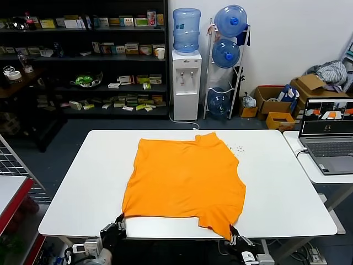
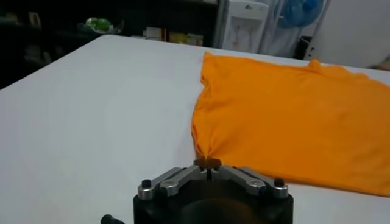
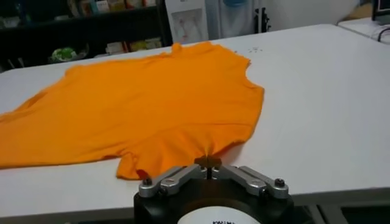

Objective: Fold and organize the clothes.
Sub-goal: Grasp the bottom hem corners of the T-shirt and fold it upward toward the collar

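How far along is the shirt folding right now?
Done: the orange T-shirt lies spread on the white table. In hand: the left gripper and right gripper are each shut on a near-edge corner. Left: no fold made yet.

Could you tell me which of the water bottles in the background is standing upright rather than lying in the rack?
The bottle on top of the white water dispenser stands upright, neck down. The other three lie on their sides, stacked in the wire rack beside it.

Orange T-shirt spread flat on white table

Plain side up, mostly smooth, collar at right edge. Both near corners bunched to points at the table's near edge; right corner hangs slightly past it.
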